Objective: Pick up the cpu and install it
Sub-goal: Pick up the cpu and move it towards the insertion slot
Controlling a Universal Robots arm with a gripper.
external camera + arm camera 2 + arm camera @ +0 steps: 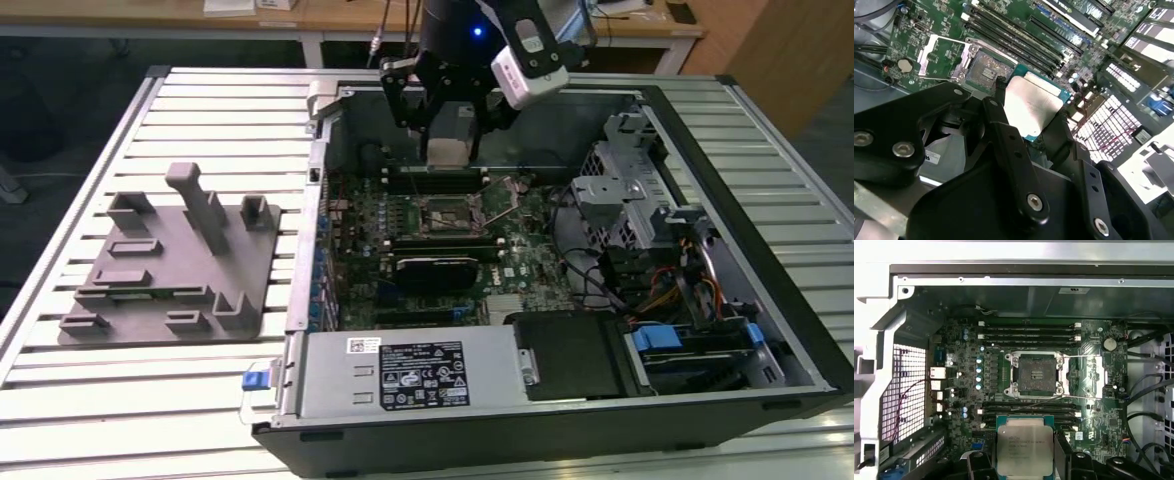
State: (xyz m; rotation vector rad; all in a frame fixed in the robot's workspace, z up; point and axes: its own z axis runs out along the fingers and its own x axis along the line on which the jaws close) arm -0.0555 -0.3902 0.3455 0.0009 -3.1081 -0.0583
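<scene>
Bright even room light, white glare on cpu (1031, 107) lid, case (1004, 295) interior shadowed

Tray (167, 265) on table (80, 400), exterior view's left of case (561, 428); cpu (1024, 450) above motherboard (1089, 390), near socket (1035, 372).

1. The arm (447, 25) is a dark, rounded column with a small blue light (477, 31) glowing on it.
2. A white and grey camera box (530, 62) is mounted at its wrist.
3. The gripper (1030, 102) is matte black, with broad plates, slim hinged link bars and silver screws (903, 148) at the joints.
4. Its fingers (1001, 117) are narrow black bars with small holes.
</scene>
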